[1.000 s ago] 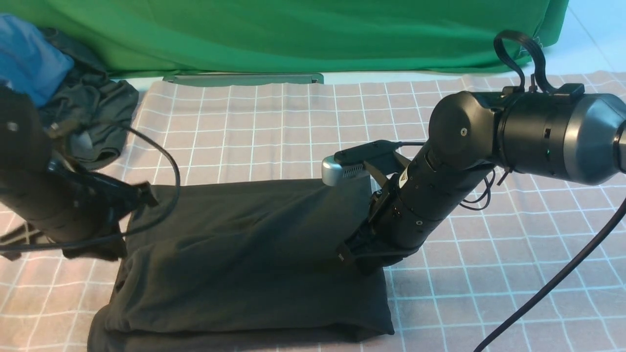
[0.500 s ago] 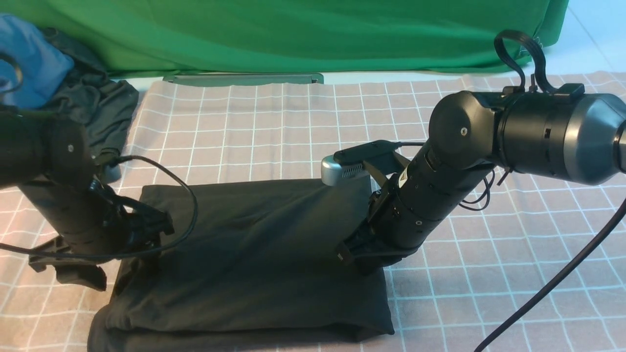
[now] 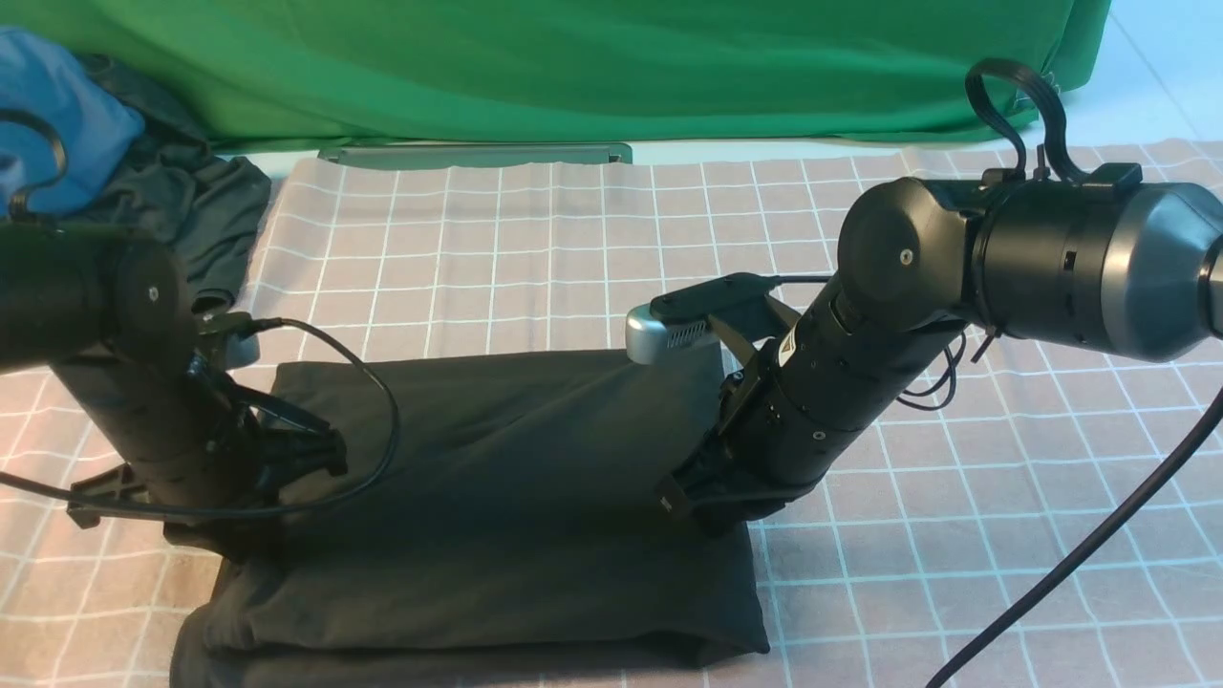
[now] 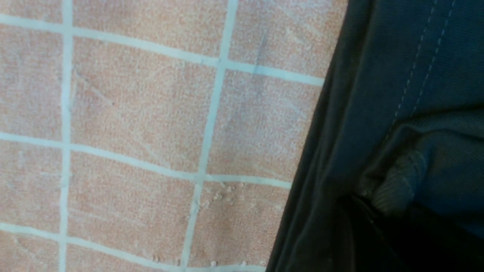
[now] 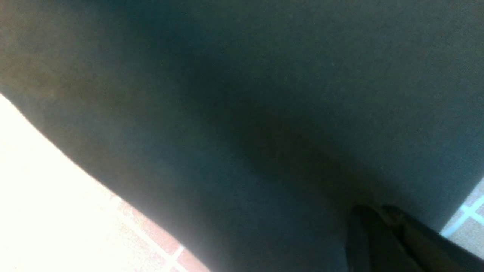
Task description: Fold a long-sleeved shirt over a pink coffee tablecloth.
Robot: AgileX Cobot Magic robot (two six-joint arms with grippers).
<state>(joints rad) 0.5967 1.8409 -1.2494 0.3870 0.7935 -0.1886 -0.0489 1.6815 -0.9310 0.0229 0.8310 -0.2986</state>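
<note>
The black long-sleeved shirt (image 3: pixel 497 478) lies folded into a thick rectangle on the pink coffee tablecloth (image 3: pixel 573 248). My left gripper (image 3: pixel 234 545) is down at the shirt's left edge, its tips hidden behind the arm. In the left wrist view, dark shirt folds and a ribbed hem (image 4: pixel 401 177) crowd the jaws, which are lost in shadow over the checked tablecloth (image 4: pixel 132 124). My right gripper (image 3: pixel 726 516) presses on the shirt's right edge. In the right wrist view its fingers (image 5: pixel 359 234) lie close together on the shirt (image 5: pixel 245 113).
A green cloth (image 3: pixel 573 67) hangs across the back. A blue garment (image 3: pixel 57 115) and a dark grey garment (image 3: pixel 201 210) are piled at the far left. A grey bar (image 3: pixel 473 153) lies at the tablecloth's far edge. A black cable (image 3: pixel 1080 554) crosses the near right.
My left arm has come down and moved in towards the shirt's left edge. The shirt's left side still lies flat. The right arm has not moved.
</note>
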